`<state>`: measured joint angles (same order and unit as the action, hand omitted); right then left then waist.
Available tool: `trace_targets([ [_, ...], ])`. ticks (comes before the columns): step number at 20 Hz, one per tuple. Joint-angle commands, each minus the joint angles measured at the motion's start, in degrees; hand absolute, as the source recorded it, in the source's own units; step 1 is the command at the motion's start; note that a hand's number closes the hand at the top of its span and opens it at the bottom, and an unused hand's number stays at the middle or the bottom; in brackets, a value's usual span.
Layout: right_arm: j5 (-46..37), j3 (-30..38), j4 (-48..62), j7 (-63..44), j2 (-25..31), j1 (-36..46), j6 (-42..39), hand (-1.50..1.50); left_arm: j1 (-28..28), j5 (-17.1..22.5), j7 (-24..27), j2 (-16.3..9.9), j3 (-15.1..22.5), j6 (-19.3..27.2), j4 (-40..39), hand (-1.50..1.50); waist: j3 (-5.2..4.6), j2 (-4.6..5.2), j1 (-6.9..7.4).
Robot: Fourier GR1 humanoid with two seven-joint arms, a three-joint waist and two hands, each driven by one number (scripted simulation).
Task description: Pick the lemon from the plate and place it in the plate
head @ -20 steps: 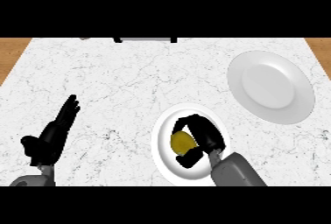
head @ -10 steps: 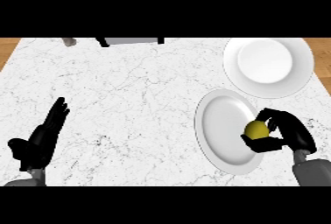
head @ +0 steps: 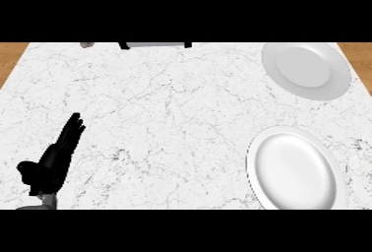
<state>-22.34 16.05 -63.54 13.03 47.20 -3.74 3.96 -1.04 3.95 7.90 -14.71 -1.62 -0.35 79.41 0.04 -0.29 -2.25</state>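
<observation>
A white plate (head: 294,170) lies near the counter's front right with nothing on it. A second white plate (head: 306,70), also bare, lies at the far right. The lemon shows nowhere in the head view. My right hand is out of the picture too. My left hand (head: 52,162) rests at the lower left, open, fingers straight and pointing away from me.
The white marble counter (head: 160,113) fills the view, with wood floor at both far corners. A dark-framed object (head: 155,45) and a small grey item (head: 86,45) sit at the far edge.
My right hand with the lemon has left the view past the right side. The plates have moved over the counter: the near one sits further right, the far one further back. The left hand holds its pose.
</observation>
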Motion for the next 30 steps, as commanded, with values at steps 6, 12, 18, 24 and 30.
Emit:
trace_targets([
  [6, 7.4, 14.1, -5.6, 8.7, 3.5, -4.3, 1.7, 1.5, 3.4, 0.5, 2.6, -1.6, -2.1, -3.5, -5.8, 0.0, -0.11, 0.18, 1.15],
  [12, 8.1, 16.5, -17.2, 1.4, 1.5, -5.1, -1.4, 1.5, 0.4, -1.7, 1.2, 1.1, 0.3, -2.0, -0.2, 0.0, -0.08, 0.18, 2.07],
  [18, 4.6, 11.8, -26.6, -10.6, -0.2, 1.2, -2.3, 1.5, 3.5, -1.5, -0.9, 1.4, -1.1, -2.0, -1.7, 0.0, -0.1, 0.22, 2.17],
  [24, 1.1, 3.8, -17.8, -11.4, -0.4, 13.0, -5.6, 1.5, 7.5, -2.8, -2.6, 1.8, -1.4, -1.4, -3.4, 0.0, -0.05, 0.39, 2.66],
  [30, -5.1, -5.3, -12.0, -16.4, -8.0, 25.0, -1.6, 1.5, 3.5, -1.7, -4.8, 1.6, -1.0, -3.1, 2.2, 0.0, -0.03, 0.42, 3.46],
])
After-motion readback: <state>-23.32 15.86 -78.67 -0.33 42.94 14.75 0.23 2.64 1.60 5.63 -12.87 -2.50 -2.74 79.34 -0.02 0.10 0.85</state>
